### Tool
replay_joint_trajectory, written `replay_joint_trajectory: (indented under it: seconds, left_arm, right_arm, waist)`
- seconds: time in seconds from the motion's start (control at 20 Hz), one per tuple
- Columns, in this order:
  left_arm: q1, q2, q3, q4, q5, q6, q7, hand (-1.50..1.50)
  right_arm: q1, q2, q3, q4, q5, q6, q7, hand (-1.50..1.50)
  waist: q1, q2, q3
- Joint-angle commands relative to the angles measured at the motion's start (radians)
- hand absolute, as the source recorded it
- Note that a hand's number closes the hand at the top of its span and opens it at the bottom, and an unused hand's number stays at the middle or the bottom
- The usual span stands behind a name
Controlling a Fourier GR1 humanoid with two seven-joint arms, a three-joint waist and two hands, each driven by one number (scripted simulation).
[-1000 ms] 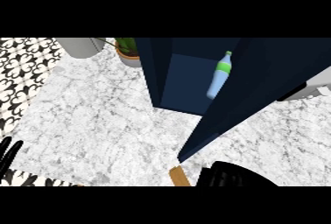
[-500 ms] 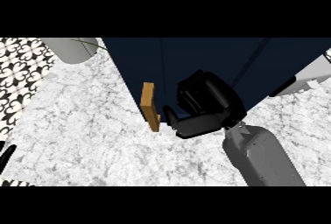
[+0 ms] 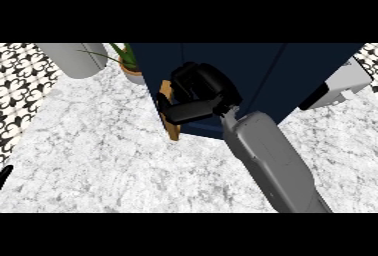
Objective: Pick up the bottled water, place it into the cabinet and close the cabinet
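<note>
- One sliver of your left hand [image 3: 4, 176] shows at the left edge of the view; I cannot tell its fingers.
- Your right hand [image 3: 193, 96], fingers curled, has swung the cabinet [image 3: 221, 60] door nearly shut against its wooden handle [image 3: 172, 129].
- Bottled water, visible inside a second ago, is now hidden behind it.

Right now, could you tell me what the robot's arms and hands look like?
The right forearm is a smooth, rounded light-grey casing with faint panel seams, ending in a glossy black right hand with thick fingers. Only a black sliver of the left hand shows. No cables or markings visible.
</note>
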Motion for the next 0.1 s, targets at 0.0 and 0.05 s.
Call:
replay_joint_trajectory:
  seconds: [0.0, 0.05]
  left_arm:
    - [-0.028, 0.001, 0.025, -0.007, 0.045, -0.022, 0.012, -1.50]
    - [0.008, -0.020, 0.001, -0.019, -0.019, -0.024, -0.024, -1.50]
  right_arm:
    - [-0.112, -0.060, -0.130, 0.187, 0.023, -0.018, -0.078, 1.50]
    - [-0.146, -0.044, -0.143, 0.204, 0.027, -0.064, -0.062, 1.50]
  waist:
    - [-0.041, 0.027, 0.006]
    - [-0.022, 0.022, 0.005]
